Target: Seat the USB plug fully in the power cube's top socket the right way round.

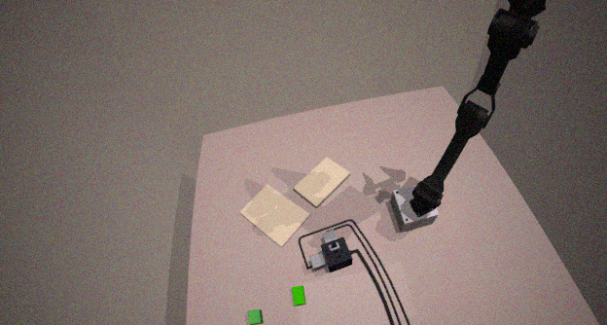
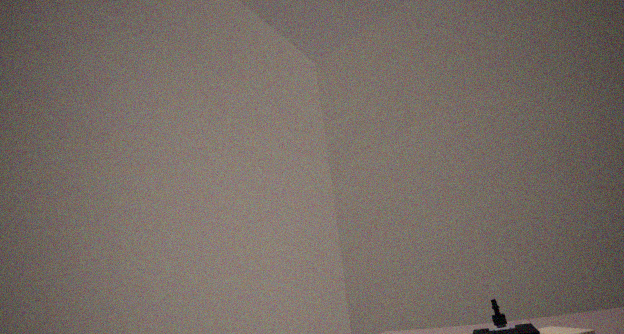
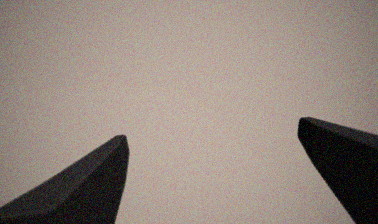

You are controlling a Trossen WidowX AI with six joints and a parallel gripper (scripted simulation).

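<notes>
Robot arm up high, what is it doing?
The black arm is raised well above the pink table and touches nothing. Its gripper is wide open with nothing between the fingers. The dark power cube sits on the table among its cables, and the USB plug sticking up from its top has not been gripped yet.

In the top view the arm (image 1: 486, 85) runs out past the upper edge at about one o'clock, and its base (image 1: 413, 211) is partly covered by the lowest link. The cables (image 1: 384, 284) are cut by the bottom edge at five o'clock. The USB plug (image 1: 333, 245) on the power cube (image 1: 337, 255) is too small to tell its orientation. The exterior view crops the bench (image 2: 600, 318) to a sliver at five o'clock. The wrist view cuts off the fingers.
</notes>
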